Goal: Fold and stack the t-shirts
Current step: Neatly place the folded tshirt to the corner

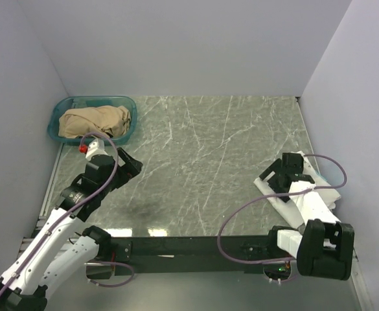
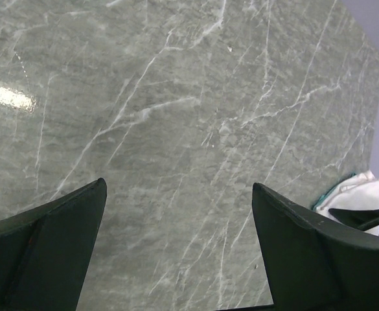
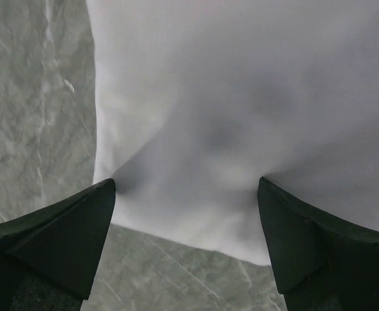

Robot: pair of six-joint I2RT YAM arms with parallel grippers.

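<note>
A folded white t-shirt (image 1: 265, 188) lies at the right side of the table, filling most of the right wrist view (image 3: 241, 97). In the left wrist view a teal-green cloth edge (image 2: 330, 193) peeks out beneath the white t-shirt (image 2: 365, 189). My right gripper (image 1: 275, 175) hovers over the white shirt's near edge, open (image 3: 184, 188); both fingertips (image 3: 102, 194) rest at or just above the cloth, and nothing is pinched. My left gripper (image 1: 128, 166) stands open (image 2: 179, 188) over bare marble at the left, holding nothing.
A teal plastic basket (image 1: 59, 107) at the back left corner holds a crumpled beige cloth (image 1: 95, 121). Grey walls close in the table at the back and on both sides. A purple cable (image 1: 234, 220) loops from the right arm above the front rail.
</note>
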